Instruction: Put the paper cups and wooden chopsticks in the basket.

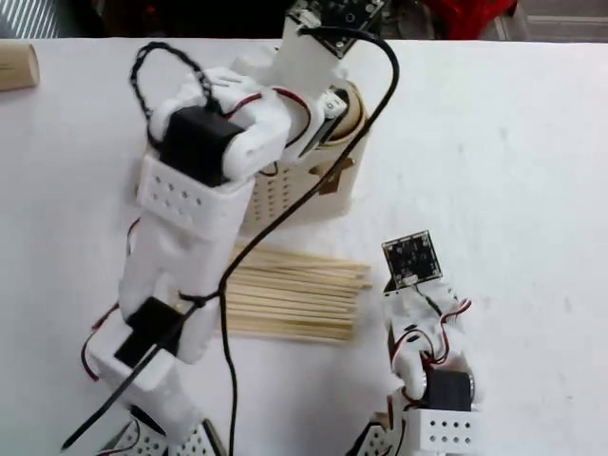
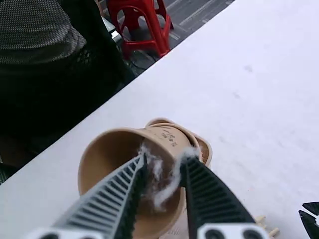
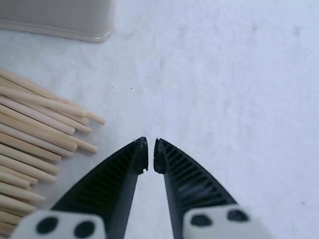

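Observation:
My left gripper (image 2: 164, 164) is shut on the wall of a tan paper cup (image 2: 107, 159), one finger inside the rim and one outside. A second paper cup (image 2: 199, 144) lies right behind it. From above, this cup (image 1: 350, 112) hangs over the far end of the beige perforated basket (image 1: 285, 199), under the left arm. Several wooden chopsticks (image 1: 294, 294) lie in a flat bundle on the table in front of the basket. My right gripper (image 3: 150, 155) is shut with nothing in it, low over the bare table beside the chopstick tips (image 3: 45, 129).
Another paper cup (image 1: 14, 65) lies on its side at the table's far left edge. A black cable (image 1: 313, 190) runs from the left wrist across the basket. A corner of the basket (image 3: 65, 22) is beyond the chopsticks. The white table (image 1: 513, 171) stretches to the right.

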{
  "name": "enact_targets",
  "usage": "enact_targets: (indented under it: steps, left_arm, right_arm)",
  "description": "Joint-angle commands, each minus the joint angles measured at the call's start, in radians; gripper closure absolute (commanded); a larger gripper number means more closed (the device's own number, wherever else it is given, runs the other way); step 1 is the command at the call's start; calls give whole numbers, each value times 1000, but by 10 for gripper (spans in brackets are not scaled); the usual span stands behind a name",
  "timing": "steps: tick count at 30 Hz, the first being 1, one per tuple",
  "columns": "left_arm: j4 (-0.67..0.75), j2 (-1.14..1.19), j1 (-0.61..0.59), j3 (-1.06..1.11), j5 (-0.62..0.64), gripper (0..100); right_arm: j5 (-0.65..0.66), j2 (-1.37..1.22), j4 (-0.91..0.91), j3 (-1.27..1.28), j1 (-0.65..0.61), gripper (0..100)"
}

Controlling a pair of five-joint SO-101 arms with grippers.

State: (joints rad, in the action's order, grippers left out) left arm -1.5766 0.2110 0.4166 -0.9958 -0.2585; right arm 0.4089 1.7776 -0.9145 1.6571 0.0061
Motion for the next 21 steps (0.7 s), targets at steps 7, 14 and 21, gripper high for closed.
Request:
enact_targets:
  steps: [7,14,21]
  left_arm:
    - [91,137,2,-29,-5,870]
    - [123,137,33,-101,-8,869]
    - [192,191,61,-124,-11,872]
  right_arm:
    - [9,5,13,-3,-10,957]
    - [9,5,15,-3,-10,957]
    - [9,5,15,-3,-10,957]
